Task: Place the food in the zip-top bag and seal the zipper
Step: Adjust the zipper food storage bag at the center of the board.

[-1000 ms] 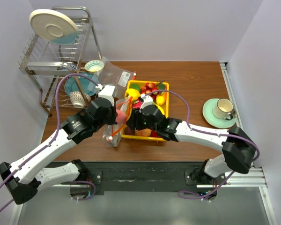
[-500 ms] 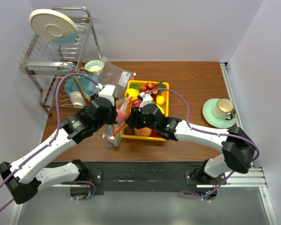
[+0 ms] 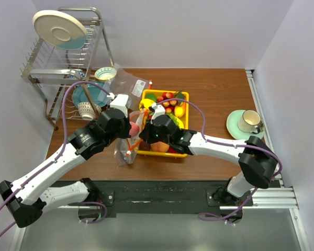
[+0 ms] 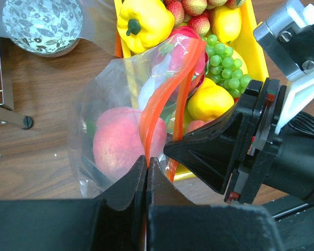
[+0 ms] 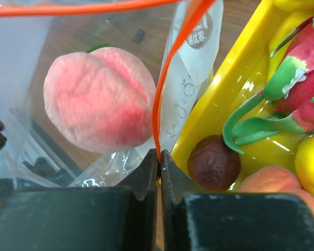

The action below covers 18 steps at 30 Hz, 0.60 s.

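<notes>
- Two grippers meet at the mouth of the zip-top bag (image 4: pixel 107 94), which stands upright on the table just left of the yellow tray (image 3: pixel 163 154).
- Left gripper (image 4: pixel 147 163): its jaws are pressed together on the zipper (image 4: pixel 170 86), pinching the orange-red strip partway along one side of the mouth, with no gap between the black fingertips.
- Right gripper (image 5: pixel 159 155): its jaws are likewise closed tight, and a single run of the zipper (image 5: pixel 164 83) rises out from between the tips.
- Between the two pinch points the two halves of the strip stand apart, so the mouth is open along most of its length in the left wrist view.
- One peach (image 4: pixel 120 144) sits inside the bag, low down against the clear wall; the right wrist camera sees the same peach (image 5: pixel 97 99) through the plastic.
- Remaining food lies in the tray: a yellow pepper (image 4: pixel 144 23), green grapes (image 4: pixel 227 57), a dragon fruit (image 5: pixel 303 89), a dark round fruit (image 5: pixel 213 163) and another peach (image 5: pixel 272 183).
- Beyond the bag, a flatter clear bag (image 3: pixel 126 79) lies on the table near the dish rack (image 3: pixel 63 63).
- Far right, well apart from the tray, a cup (image 3: pixel 247 120) stands on a green saucer.
</notes>
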### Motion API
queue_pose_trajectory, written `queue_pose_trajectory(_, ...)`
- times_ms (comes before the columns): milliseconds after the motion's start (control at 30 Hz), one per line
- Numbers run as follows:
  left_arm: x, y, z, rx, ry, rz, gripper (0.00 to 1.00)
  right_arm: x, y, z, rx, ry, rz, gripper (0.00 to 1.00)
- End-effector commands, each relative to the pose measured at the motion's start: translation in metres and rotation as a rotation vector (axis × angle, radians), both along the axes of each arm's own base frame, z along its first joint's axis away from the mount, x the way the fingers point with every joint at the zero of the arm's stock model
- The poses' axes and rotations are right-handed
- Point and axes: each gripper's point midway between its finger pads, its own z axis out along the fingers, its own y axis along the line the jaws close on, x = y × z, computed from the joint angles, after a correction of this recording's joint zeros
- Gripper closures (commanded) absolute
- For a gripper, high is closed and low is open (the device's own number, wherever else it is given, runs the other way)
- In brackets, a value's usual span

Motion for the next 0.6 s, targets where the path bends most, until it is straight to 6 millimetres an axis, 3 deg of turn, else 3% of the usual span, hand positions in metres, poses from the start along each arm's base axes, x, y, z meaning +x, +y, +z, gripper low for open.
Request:
queue_pose_trajectory(0, 0.004, 0.003, 0.017, -0.003, -0.038, 0.011, 1.00, 0.007, -0.003, 0.052, 0.079, -0.076, -0.023, 1.00)
queue_pose_trajectory(67, 0.005, 0.006, 0.016, 0.008, -0.040, 0.022, 1.00, 0.010, -0.023, 0.054, -0.007, -0.086, -0.079, 1.00)
queue_pose_trajectory(100, 0.005, 0.007, 0.015, 0.015, -0.037, 0.025, 1.00, 0.013, -0.024, 0.070, -0.009, -0.104, -0.090, 1.00)
queue_pose_trajectory(167, 0.007, 0.010, 0.015, 0.028, -0.043, 0.038, 1.00, 0.012, -0.039, 0.070, -0.100, -0.095, -0.105, 1.00)
queue_pose_trajectory(200, 0.006, 0.013, 0.014, 0.041, -0.038, 0.045, 1.00, 0.013, -0.039, 0.085, -0.097, -0.108, -0.101, 1.00)
queue_pose_trajectory(300, 0.007, 0.019, 0.014, 0.083, -0.031, 0.062, 1.00, 0.010, -0.052, 0.093, -0.168, -0.109, -0.100, 1.00)
queue_pose_trajectory(567, 0.008, 0.038, 0.027, 0.164, -0.039, 0.116, 1.00, -0.003, -0.075, 0.089, -0.267, -0.083, -0.058, 1.00)
